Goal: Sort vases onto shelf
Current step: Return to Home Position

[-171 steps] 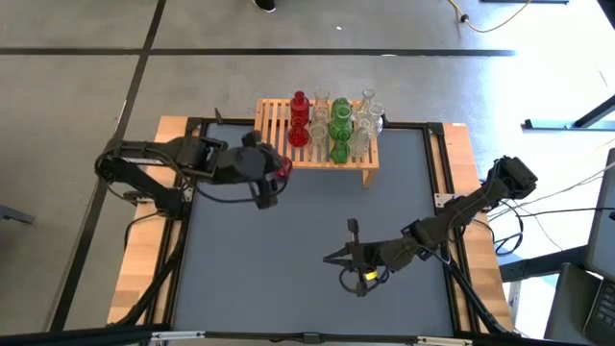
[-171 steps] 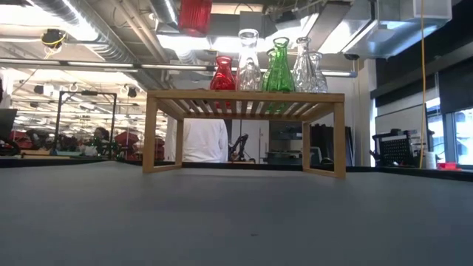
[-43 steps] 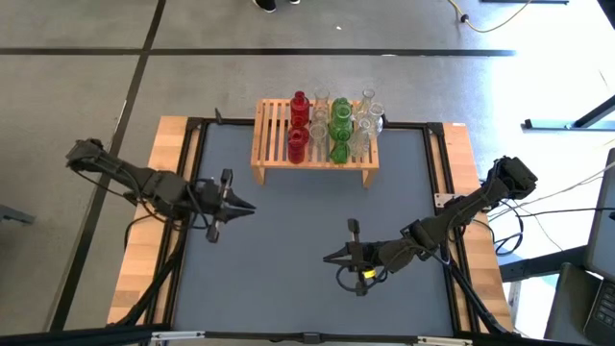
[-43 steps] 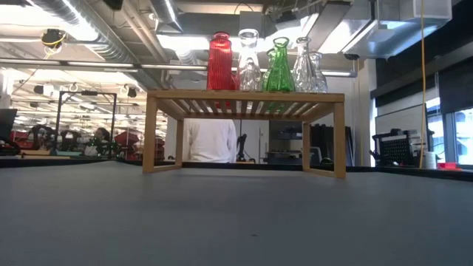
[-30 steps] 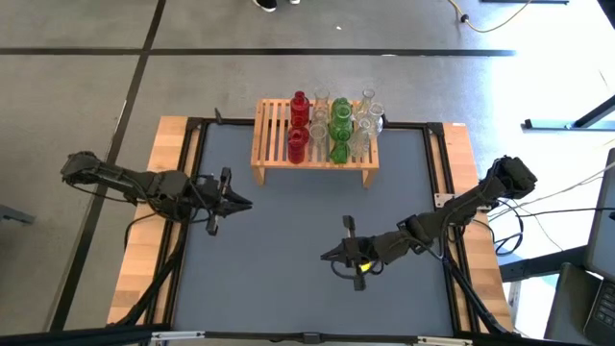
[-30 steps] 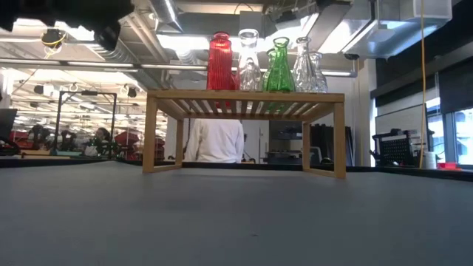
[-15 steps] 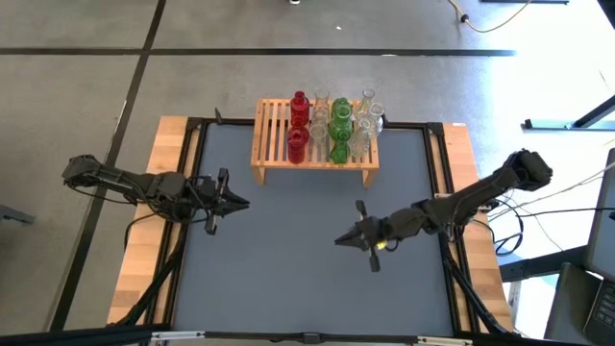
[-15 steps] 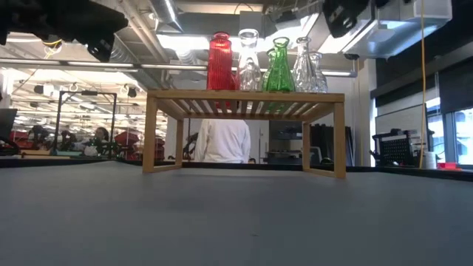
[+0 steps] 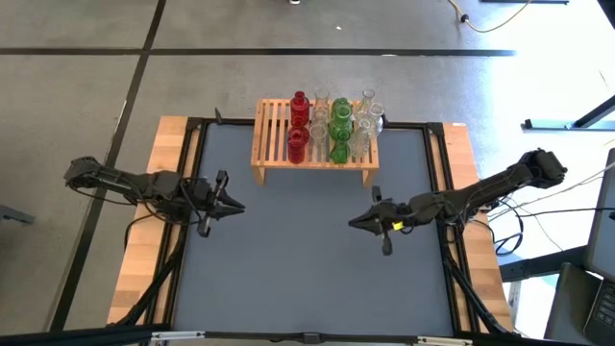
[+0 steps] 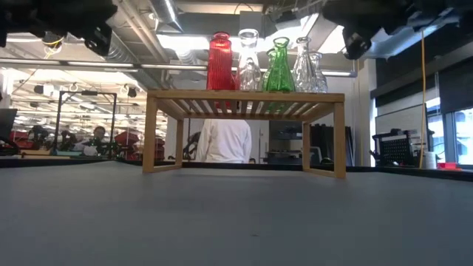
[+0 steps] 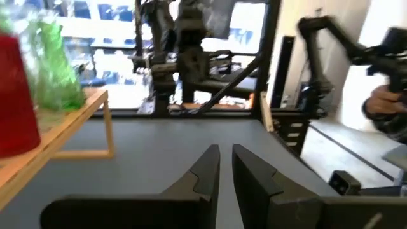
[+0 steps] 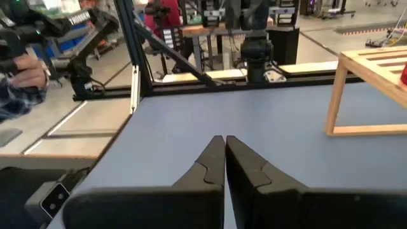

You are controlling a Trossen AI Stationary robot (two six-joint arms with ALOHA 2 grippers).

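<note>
The light-wood shelf stands at the table's far edge on its short legs. Several vases stand upright on its slats: red ones, green ones and clear ones. In the low view they show as a red vase, a green vase and clear ones. My left gripper hovers at the table's left, shut and empty. My right gripper hovers right of the table's middle, shut and empty. Both are well short of the shelf on its near side.
The grey table top lies bare between the arms and toward the near edge. Black frame rails run along its sides. Behind the shelf stands a person in a white shirt. A person's hand shows beyond the table.
My right gripper has gone from the near middle of the table toward the far and right edges, staying shut; it now shows at the top right of the low view. My left gripper has drawn back a little toward the left edge.
</note>
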